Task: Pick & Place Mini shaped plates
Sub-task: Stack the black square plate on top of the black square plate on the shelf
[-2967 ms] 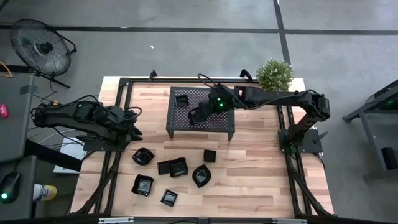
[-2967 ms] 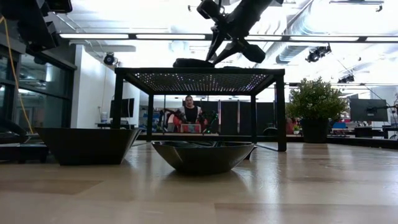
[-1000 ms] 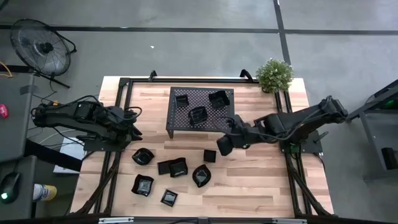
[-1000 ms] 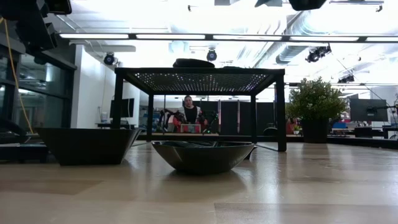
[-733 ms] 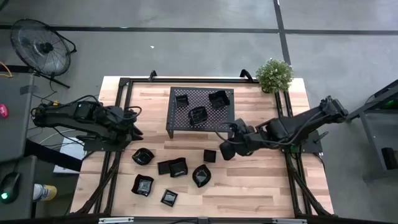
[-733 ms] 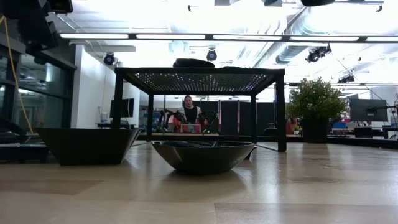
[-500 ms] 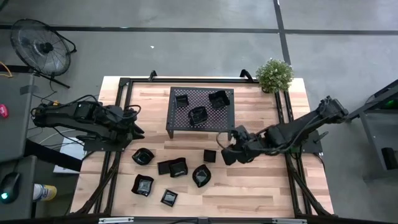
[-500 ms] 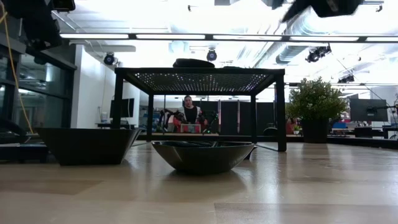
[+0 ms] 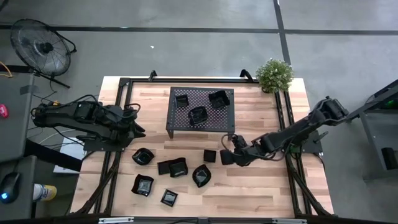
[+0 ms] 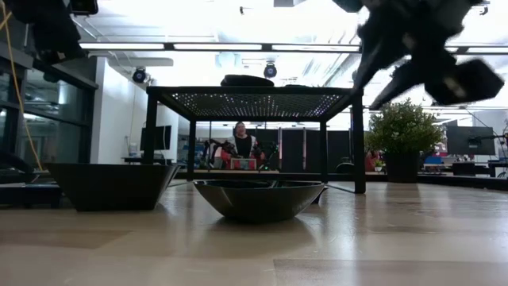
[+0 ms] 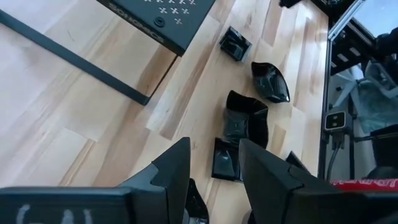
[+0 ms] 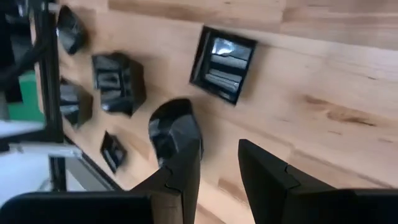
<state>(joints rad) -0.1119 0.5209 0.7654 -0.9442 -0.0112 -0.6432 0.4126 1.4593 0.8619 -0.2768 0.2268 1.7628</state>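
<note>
In the low view, the right gripper (image 10: 425, 56) is blurred and cut off at the upper right.

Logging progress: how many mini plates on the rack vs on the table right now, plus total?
Mini plates on the mesh rack: 3, e.g.
Mini plates on the table: 7, e.g.
Total: 10

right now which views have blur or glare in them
Low view: the right gripper is smeared by motion blur, and the ceiling lights glare behind the rack. Right wrist view: a bright reflection sits on the square plate. High view: evenly lit, no strong glare.
</note>
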